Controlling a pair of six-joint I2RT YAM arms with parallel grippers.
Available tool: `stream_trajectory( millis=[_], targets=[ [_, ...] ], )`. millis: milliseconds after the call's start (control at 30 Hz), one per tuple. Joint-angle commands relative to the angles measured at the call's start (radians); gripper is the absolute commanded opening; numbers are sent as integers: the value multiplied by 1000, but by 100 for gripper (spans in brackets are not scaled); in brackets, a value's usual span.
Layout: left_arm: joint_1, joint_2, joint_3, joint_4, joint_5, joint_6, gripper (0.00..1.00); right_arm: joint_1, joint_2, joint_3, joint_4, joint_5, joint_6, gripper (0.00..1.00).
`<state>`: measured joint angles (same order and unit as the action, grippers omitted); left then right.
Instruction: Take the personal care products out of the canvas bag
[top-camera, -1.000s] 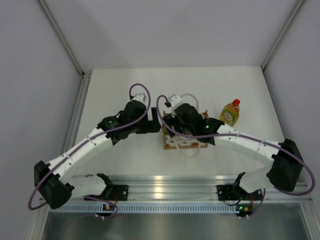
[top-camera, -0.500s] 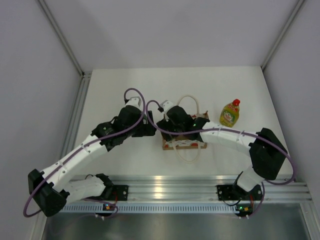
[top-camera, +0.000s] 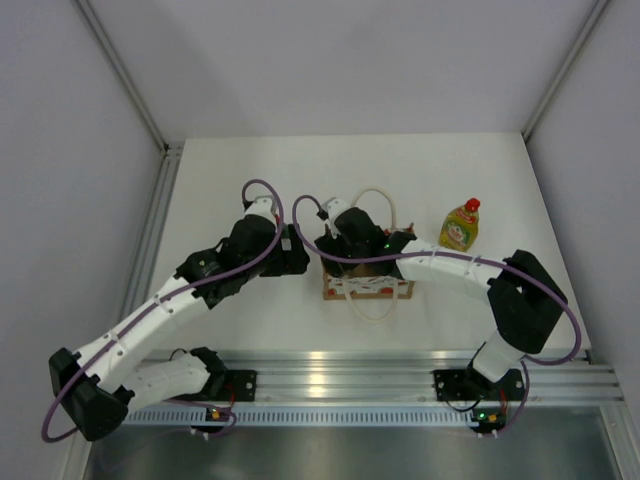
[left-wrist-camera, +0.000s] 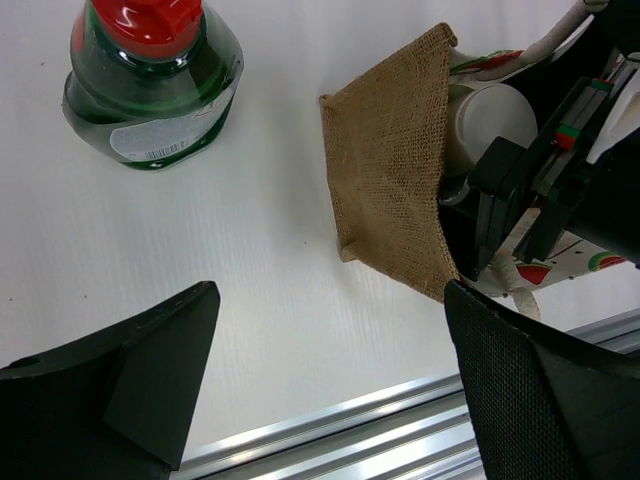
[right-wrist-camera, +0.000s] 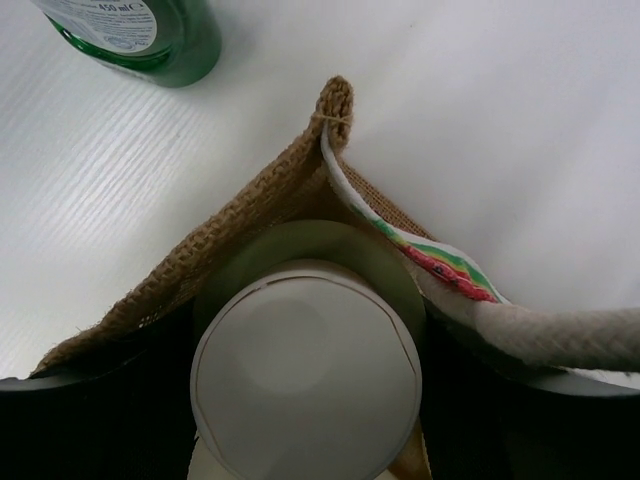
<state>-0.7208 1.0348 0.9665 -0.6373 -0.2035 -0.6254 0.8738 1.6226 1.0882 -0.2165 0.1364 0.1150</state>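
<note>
A: While the right claw (right-wrist-camera: 300, 405) sits down in the mouth of the bag (left-wrist-camera: 390, 170), look what's dead under it: the pale bottle (right-wrist-camera: 305, 350), white cap facing straight up at the wrist camera.

B: So it's upright, long axis running right along the claw's reach. There's a finger on each side of it, jaws apart, but I can't tell whether they're pressing on it.

A: And the left claw (left-wrist-camera: 328, 295)?

B: Wide open, nothing in it. It's over bare table (left-wrist-camera: 250, 330), between the bag and the green bottle (left-wrist-camera: 150, 80). The right arm is plainly the nearer one, so my guess is a squeeze and a straight lift.

A: Where's the rest?

B: The green bottle's out, on the bag's left-edge side. The yellow bottle (top-camera: 461, 225) is out too, toward the right edge. The bag's mid-table, closer to the near edge.

A: Any writing?

B: "450 ml" on the green bottle's label, plus a barcode. The yellow bottle's label is too small to read. The bag's rim shows only a red and green pattern.
</note>
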Motion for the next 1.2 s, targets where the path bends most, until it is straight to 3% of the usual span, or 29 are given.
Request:
stream_trajectory(
  millis=[0,100,200,567,867,1167],
  targets=[
    [0,-38,23,4,-31,10,98,-10,17,4,74,-3,-18,34],
    [0,-58,41,-15,-59,15,98,-10,-9,-4,81,11,-26,21],
    [0,-76,67,-50,-115,27,98,-10,-36,2,82,15,-47,0],
    [0,-120,195,-286,-387,101,98,-30,-158,21,80,57,-84,0],
    [0,-179,184,-335,-534,151,98,-52,-237,4,80,42,-90,0],
    [0,-231,91,-328,-642,15,98,-53,-331,78,-26,29,-95,0]
  ],
)
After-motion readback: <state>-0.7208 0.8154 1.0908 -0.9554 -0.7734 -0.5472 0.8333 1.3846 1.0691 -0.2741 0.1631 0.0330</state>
